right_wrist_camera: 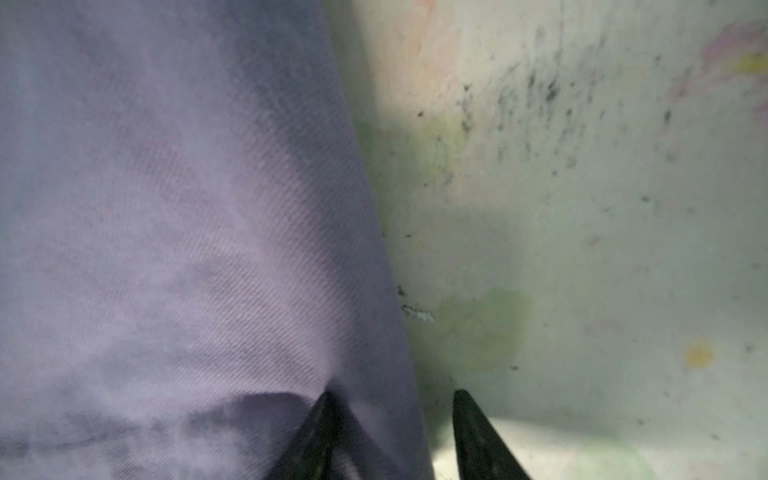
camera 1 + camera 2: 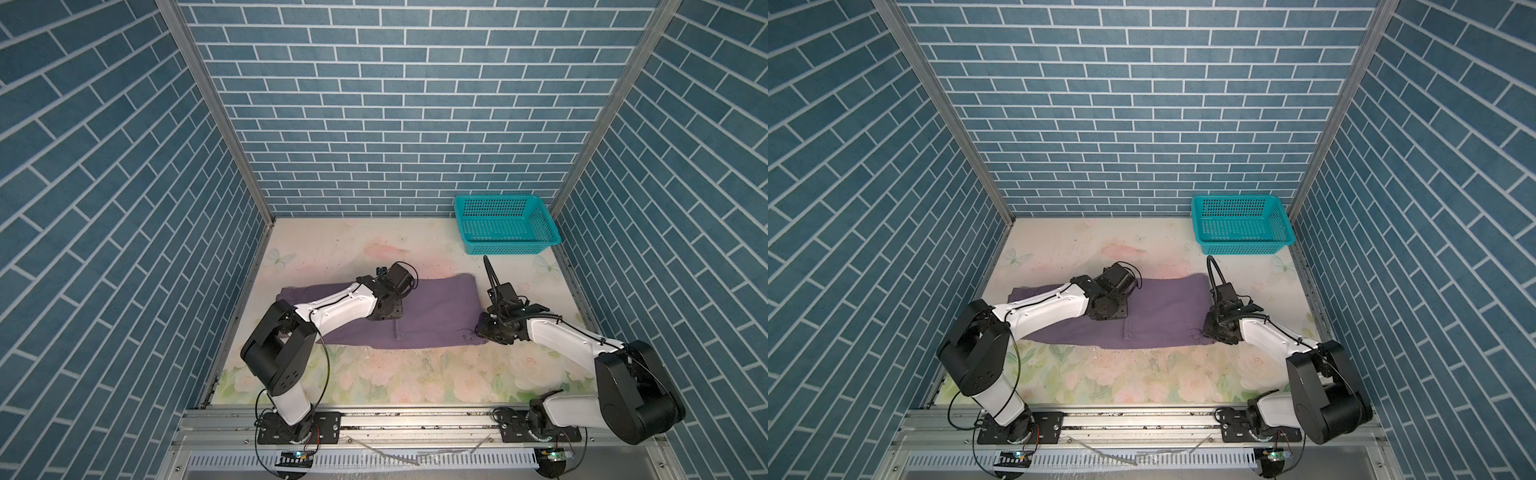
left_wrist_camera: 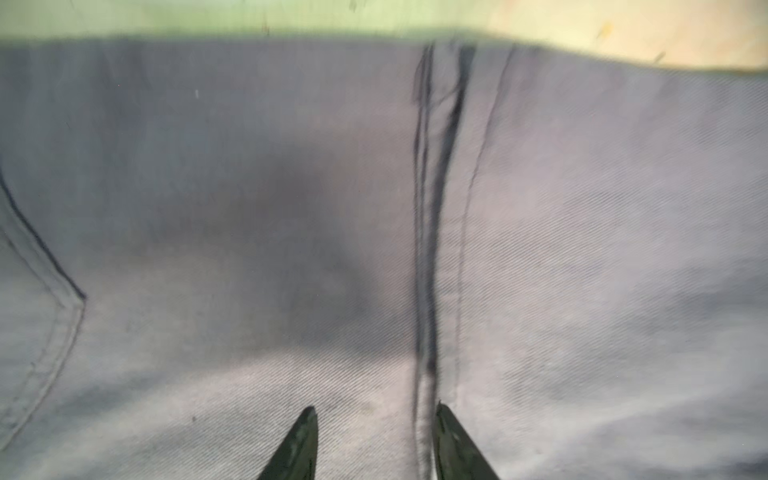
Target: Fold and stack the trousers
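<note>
The soft dusty-purple cloth trousers (image 2: 436, 307) lay folded into a long flat band across the middle of the floral-print table (image 2: 374, 374). Pretty smooth, twill weave, with one raised seam near the front edge. The left gripper (image 3: 376, 409) hung just over the cloth by that seam, jaws partway apart, nothing pinched. The right gripper (image 1: 392, 395) sat at the band's right end, also parted, one finger over fabric and one over bare table. The teal plastic mesh basket (image 2: 507, 248) sat well apart in the far right corner.
</note>
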Robot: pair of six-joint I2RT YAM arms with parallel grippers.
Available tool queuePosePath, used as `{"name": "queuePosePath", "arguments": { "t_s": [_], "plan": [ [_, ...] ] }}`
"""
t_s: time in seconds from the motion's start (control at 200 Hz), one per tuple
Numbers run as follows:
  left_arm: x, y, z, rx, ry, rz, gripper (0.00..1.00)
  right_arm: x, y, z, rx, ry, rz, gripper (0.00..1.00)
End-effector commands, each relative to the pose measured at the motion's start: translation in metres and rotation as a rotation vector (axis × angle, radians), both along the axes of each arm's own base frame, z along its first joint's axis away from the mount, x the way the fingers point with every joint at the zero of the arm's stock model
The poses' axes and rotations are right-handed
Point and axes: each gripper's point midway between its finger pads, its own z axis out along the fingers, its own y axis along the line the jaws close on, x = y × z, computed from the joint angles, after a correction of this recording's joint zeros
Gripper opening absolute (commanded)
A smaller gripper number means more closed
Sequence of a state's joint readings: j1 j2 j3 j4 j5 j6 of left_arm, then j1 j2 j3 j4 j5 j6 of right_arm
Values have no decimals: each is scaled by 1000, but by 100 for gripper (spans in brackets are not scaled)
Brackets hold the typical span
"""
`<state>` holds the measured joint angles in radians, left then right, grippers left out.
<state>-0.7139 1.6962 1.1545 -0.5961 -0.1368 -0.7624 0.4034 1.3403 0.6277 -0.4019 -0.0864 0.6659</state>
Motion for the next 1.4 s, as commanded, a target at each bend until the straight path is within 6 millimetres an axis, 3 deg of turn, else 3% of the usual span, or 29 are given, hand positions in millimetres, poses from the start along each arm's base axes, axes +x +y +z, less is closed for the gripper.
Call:
{"name": "queuePosePath", "arguments": {
  "t_s": [0.0,0.225,0.34,0.56,0.735,0.79,0.835,0.91,0.93,0.945,1.065,1.15,1.26,1.39],
  "plan": [
    [3,15,15,21,-18,9,48,-8,-9,0,-9,22,-30,50],
    [0,56,45,-12,-89,98,49,4,-14,39,30,-90,-62,54],
    [1,55,61,-49,-133,83,46,16,-10,52,59,-153,-59,55],
    [1,50,59,-59,-114,69,45,26,26,28,190,-49,11,68],
    [-5,54,50,-48,-96,71,46,12,20,0,161,22,-2,67],
    [-7,57,47,-43,-91,73,46,8,15,-3,146,21,-9,62],
    [-8,60,44,-40,-81,80,46,6,11,-5,133,18,-17,52],
    [-11,67,40,-43,-62,94,45,5,1,-2,121,1,-45,8],
    [-11,69,39,-47,-59,99,45,6,-2,-1,113,-3,-55,0],
    [-12,70,38,-49,-55,103,45,6,-6,0,106,-6,-63,0],
    [-14,87,40,-67,-58,147,45,10,-41,18,47,-35,-144,0],
    [-17,100,46,-64,-70,171,45,15,-70,44,4,-83,-210,0],
    [-20,116,52,-50,-88,195,45,19,-106,88,-87,-180,-282,0],
    [-26,132,53,-40,-90,230,45,27,-119,147,-146,-317,-290,0]
  ]
}}
